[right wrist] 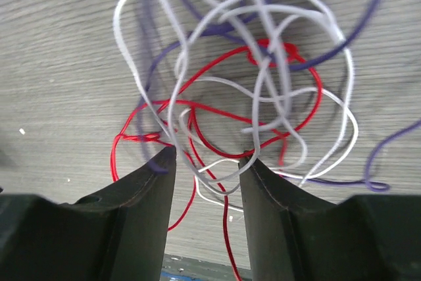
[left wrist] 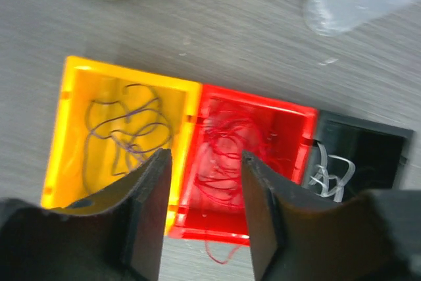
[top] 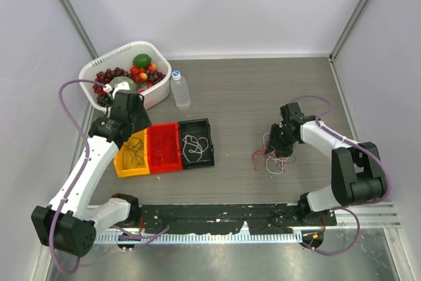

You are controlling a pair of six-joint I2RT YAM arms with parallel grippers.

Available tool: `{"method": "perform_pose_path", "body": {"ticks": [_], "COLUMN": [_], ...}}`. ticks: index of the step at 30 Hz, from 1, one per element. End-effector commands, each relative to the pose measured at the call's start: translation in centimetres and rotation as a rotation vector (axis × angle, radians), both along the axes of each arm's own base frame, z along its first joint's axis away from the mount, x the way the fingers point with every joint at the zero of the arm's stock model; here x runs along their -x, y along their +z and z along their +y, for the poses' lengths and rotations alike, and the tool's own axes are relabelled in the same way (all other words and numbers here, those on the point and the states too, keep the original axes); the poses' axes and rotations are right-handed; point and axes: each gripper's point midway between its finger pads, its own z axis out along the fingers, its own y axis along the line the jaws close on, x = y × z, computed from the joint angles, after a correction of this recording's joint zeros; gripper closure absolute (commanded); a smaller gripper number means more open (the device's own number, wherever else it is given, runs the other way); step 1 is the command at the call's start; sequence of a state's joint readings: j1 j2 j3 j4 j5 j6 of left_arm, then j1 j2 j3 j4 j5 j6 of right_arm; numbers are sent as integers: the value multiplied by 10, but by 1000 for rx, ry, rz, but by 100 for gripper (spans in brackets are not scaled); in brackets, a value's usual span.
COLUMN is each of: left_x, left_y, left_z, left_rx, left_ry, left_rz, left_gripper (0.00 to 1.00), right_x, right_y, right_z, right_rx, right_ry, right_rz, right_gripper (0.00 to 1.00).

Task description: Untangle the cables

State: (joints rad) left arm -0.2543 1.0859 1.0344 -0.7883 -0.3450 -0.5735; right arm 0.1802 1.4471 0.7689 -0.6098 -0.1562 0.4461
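In the right wrist view we see the right gripper (right wrist: 207, 159) released. Its jaws are parted, and red and white strands of the tangled cables (right wrist: 268, 52) run through the gap. The bulk of the knot spreads from 12 to 1 o'clock of the tips, on the table (right wrist: 59, 64). We cannot tell whether either finger touches a strand. From above, that arm rises from its base at 5 o'clock, elbow folded at the right and forearm pointing toward 9 o'clock over the heap.

The left gripper (left wrist: 205, 159) is also unclenched and holds nothing. It hangs over the wall shared by the yellow bin (left wrist: 131, 76) and the red bin (left wrist: 306, 136). From its tips:
- dark purple cables (left wrist: 131, 118) lie in the yellow bin at 10 o'clock;
- red cables (left wrist: 223, 143) lie in the red bin at 1 o'clock;
- a white cable (left wrist: 332, 176) lies in the black bin (left wrist: 388, 156) at 3 o'clock.

The left arm stretches toward 1 o'clock from its base.
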Motion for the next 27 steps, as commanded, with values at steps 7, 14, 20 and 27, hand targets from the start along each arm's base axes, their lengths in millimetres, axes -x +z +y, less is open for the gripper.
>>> {"method": "perform_pose_path", "body": {"ticks": [7, 14, 20, 27], "left_x": [-5, 23, 51, 71], "left_y": [79, 14, -64, -113], "left_z": [-197, -338, -402, -426], "left_rx": [295, 310, 291, 232], "left_ry": [-660, -1097, -1263, -1322], "left_rz": [-366, -66, 237, 424], "left_gripper": [48, 35, 42, 47], "right_x": [-14, -13, -6, 2], "right_y": [57, 54, 48, 38], "right_z": [42, -18, -32, 5], "right_rx": [-170, 155, 206, 9], "right_ry": [104, -70, -125, -24], "right_rz": [-213, -169, -142, -102], "right_gripper": [57, 45, 39, 43]}}
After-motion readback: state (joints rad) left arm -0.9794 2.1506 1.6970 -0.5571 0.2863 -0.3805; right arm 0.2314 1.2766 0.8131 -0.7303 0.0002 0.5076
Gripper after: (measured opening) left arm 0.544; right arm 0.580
